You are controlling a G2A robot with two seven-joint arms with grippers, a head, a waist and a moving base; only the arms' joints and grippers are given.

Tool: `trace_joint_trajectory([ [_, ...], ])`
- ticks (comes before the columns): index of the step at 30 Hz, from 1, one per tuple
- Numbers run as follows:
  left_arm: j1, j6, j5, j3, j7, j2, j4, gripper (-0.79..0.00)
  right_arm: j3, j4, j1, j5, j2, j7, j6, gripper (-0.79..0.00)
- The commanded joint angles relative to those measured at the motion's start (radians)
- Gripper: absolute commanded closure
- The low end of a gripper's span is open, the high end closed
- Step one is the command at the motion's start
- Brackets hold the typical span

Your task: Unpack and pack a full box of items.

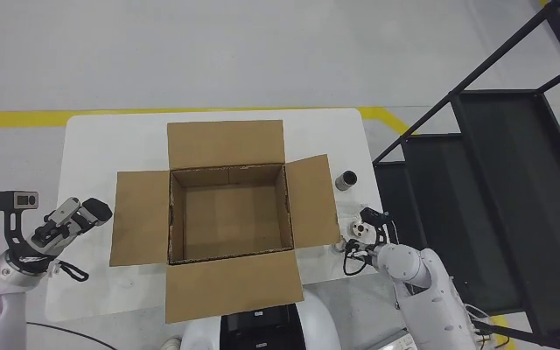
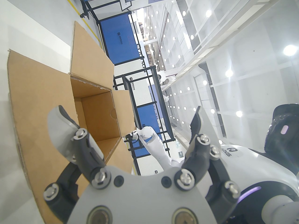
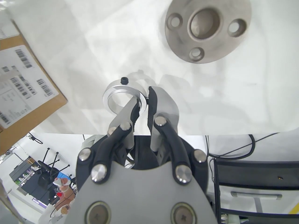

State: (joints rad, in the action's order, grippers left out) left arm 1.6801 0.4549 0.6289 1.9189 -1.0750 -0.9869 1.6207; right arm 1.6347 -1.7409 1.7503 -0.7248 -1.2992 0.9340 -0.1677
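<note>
The cardboard box [image 1: 229,219] stands open in the middle of the white table, all four flaps folded out, and its inside looks bare. My right gripper [image 3: 143,102] is low at the table's near right corner, shut on the wall of a small silver ring [image 3: 116,96], one finger inside it and one outside. Just beyond it lies a round metal flange [image 3: 208,22] with several holes. In the top view the ring [image 1: 339,248] sits beside the box's right flap. My left gripper [image 2: 128,117] hangs open left of the box [image 2: 98,117], holding nothing.
A short metal cylinder [image 1: 347,180] stands on the table [image 1: 96,140] right of the box, farther back than the flange [image 1: 359,227]. A labelled box flap [image 3: 23,82] lies close to the ring. A dark metal shelf rack flanks the table's right edge.
</note>
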Motion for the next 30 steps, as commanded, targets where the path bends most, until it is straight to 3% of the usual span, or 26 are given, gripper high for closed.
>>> trace_joint_trajectory([
  [1, 0.000, 0.000, 0.000, 0.000, 0.000, 0.000, 0.000, -0.785, 0.029, -0.058, 0.036, 0.033, 0.002, -0.020, 0.018, 0.000],
  [10, 0.000, 0.000, 0.000, 0.000, 0.000, 0.000, 0.000, -0.785, 0.195, -0.335, 0.235, 0.167, 0.003, -0.225, 0.066, 0.000],
  [16, 0.000, 0.000, 0.000, 0.000, 0.000, 0.000, 0.000, -0.785, 0.188, -0.460, 0.277, 0.208, 0.001, -0.321, 0.180, 0.000],
  [24, 0.000, 0.000, 0.000, 0.000, 0.000, 0.000, 0.000, -0.785, 0.039, -0.552, 0.160, 0.063, 0.016, -0.214, 0.260, 0.000],
  [30, 0.000, 0.000, 0.000, 0.000, 0.000, 0.000, 0.000, -0.785, -0.187, -0.510, -0.023, -0.070, 0.019, -0.071, 0.240, 0.000],
])
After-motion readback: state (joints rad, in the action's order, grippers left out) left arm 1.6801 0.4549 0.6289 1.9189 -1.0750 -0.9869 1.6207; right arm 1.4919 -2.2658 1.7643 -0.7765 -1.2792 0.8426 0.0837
